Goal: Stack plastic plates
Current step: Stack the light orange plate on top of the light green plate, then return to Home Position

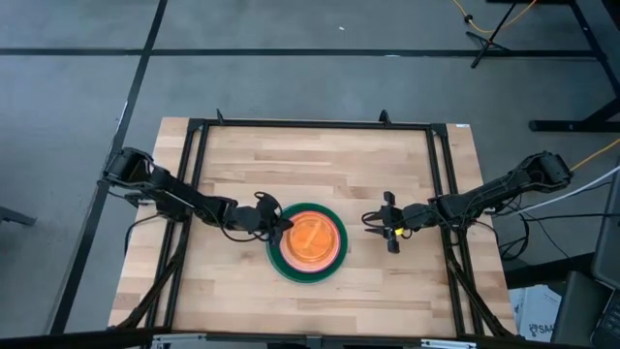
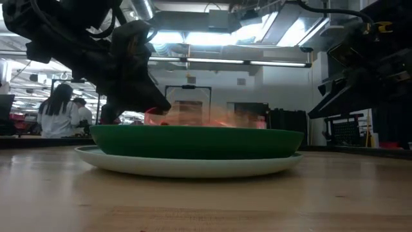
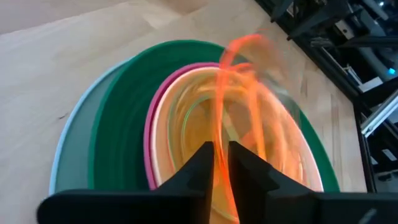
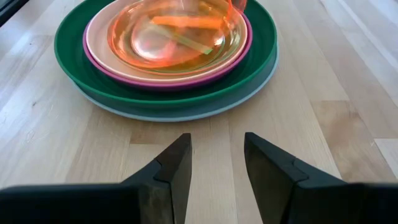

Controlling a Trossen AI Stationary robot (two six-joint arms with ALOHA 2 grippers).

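A stack of plates (image 1: 307, 242) sits at the table's middle: light blue (image 4: 186, 113) at the bottom, then dark green (image 4: 74, 56), magenta (image 4: 155, 83) and peach (image 4: 99, 37). A translucent orange plate (image 4: 174, 31) is on top, blurred in the left wrist view. A greenish streak shows through it. My left gripper (image 1: 274, 221) is at the stack's left side, just opening to let go of the orange plate. My right gripper (image 1: 380, 225) is open, just right of the stack, its fingers (image 4: 217, 155) pointing at it above bare wood. My left gripper is letting go of the orange plate's rim (image 3: 222, 146) on the stack's left side, one finger (image 3: 198, 168) at each face of the rim. It comes slanting down from the table's left. The plate looks tilted, the gripper's side raised and its other side low over the peach plate.
Black frame rails (image 1: 194, 174) run along the table's left, far and right sides. Bare wood lies around the stack. In the low view, people (image 2: 61, 113) stand far back in the room.
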